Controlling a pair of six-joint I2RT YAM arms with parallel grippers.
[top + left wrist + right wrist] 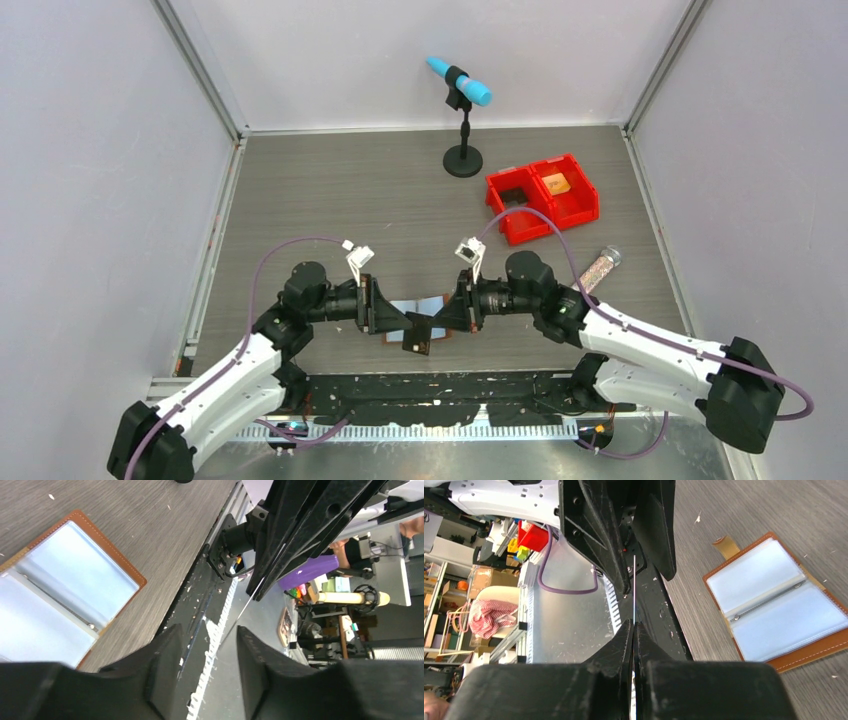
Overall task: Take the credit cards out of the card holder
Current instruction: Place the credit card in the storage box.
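The brown card holder (428, 305) lies open on the table between my two grippers, its pale blue-grey panels up. It also shows in the left wrist view (75, 580) and the right wrist view (774, 610), with its tab (725, 546) on the far edge. My right gripper (447, 318) (634, 628) is shut on a dark card (418, 336), seen edge-on as a thin line (634, 587), held above the table's near edge. My left gripper (393, 318) (210, 652) is open, its fingers either side of the card's edge (248, 600) without touching it.
Two joined red bins (543, 195) stand at the back right, one holding a small orange thing (557, 184). A blue microphone on a black stand (462, 120) is at the back. A clear tube (600, 268) lies behind my right arm. The black table rim (440, 385) runs just below the grippers.
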